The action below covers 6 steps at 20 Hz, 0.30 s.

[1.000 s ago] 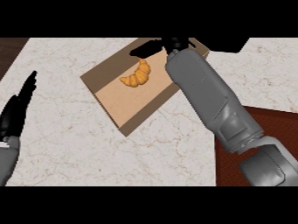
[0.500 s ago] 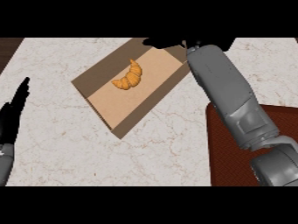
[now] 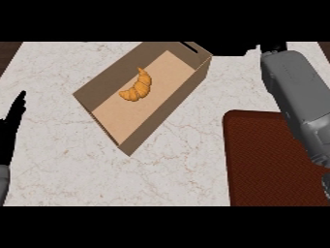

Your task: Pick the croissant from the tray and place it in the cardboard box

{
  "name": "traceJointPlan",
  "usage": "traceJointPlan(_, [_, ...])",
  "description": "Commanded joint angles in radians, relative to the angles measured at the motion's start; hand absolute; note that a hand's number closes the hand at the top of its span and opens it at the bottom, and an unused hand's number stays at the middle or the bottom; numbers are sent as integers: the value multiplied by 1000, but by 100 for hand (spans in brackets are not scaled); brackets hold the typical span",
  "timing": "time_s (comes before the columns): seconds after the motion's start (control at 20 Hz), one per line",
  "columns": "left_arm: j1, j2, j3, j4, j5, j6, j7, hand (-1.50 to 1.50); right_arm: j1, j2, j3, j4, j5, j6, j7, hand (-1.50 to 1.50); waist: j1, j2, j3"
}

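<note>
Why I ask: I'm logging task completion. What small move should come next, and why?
Probably draw the right arm back toward the body: the croissant already lies inside the cardboard box, so nothing seems left to carry.

Even, moderately bright light; the tan open cardboard box [image 3: 153,94] shades its right inner wall; no glare.

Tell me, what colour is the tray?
Dark reddish-brown tray, seen in the head view.
</note>
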State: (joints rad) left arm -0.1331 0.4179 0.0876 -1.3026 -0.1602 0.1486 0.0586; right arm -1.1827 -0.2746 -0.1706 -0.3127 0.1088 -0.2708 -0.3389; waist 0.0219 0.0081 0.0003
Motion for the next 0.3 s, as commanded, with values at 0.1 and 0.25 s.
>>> traceJointPlan(0.1, [17, -11, 27, 44, -2, -4, -38, 0, 96, -109, 4, -53, -3, 149, -27, -150, -16, -6, 0])
traceJointPlan(0.25, [29, 6, 32, -17, 7, -22, -16, 0, 110, -205, 23, -18, 22, 265, -29, -150, -8, -4, 0])
